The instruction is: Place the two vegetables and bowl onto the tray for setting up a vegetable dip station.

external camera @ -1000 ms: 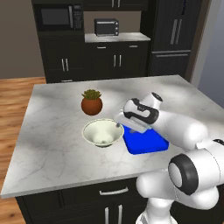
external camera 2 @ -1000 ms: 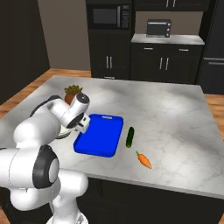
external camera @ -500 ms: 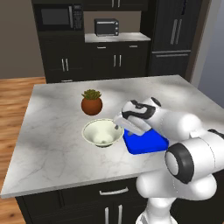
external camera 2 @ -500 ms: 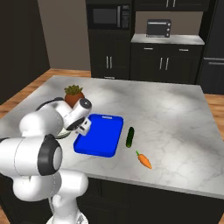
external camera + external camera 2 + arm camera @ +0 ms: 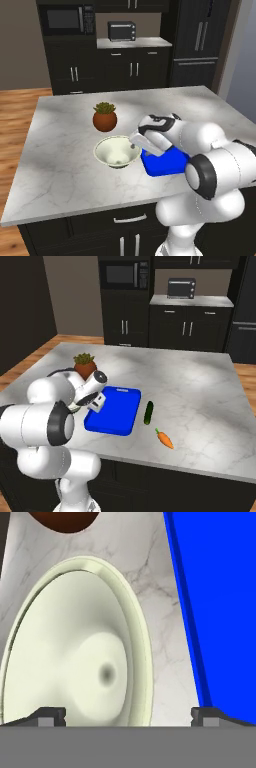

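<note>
Wide apart stand the jaws of the tool [image 5: 128, 714], holding nothing: in the hand view one dark fingertip [image 5: 47, 716] rises over the inside of the bowl [image 5: 75, 652] and the other over the edge of the tray [image 5: 215, 587], with the bowl's near rim and a strip of marble desk [image 5: 160, 607] between them. In the left base view the tool [image 5: 135, 145] hangs low at the bowl's [image 5: 116, 151] right rim, between the bowl and the tray [image 5: 162, 163]; whether it touches the rim cannot be told.

The bowl is cream-white with a pale greenish inside and sits upright on the desk [image 5: 60, 150], just left of the tray and apart from it. A round brown plant pot [image 5: 105, 119] with a spiky green plant stands just behind the bowl; its brown underside shows at the top of the hand view [image 5: 62, 521].

In the right base view the bright blue tray [image 5: 114, 410] lies flat on the desk [image 5: 190, 386] with nothing on it, the tool [image 5: 97, 404] at its left edge. The dark green cucumber [image 5: 148, 412] lies on the marble just right of the tray, roughly parallel to its long side. The orange carrot [image 5: 164, 439] with its green top lies nearer the front edge, just beside the cucumber's near end and apart from it.
</note>
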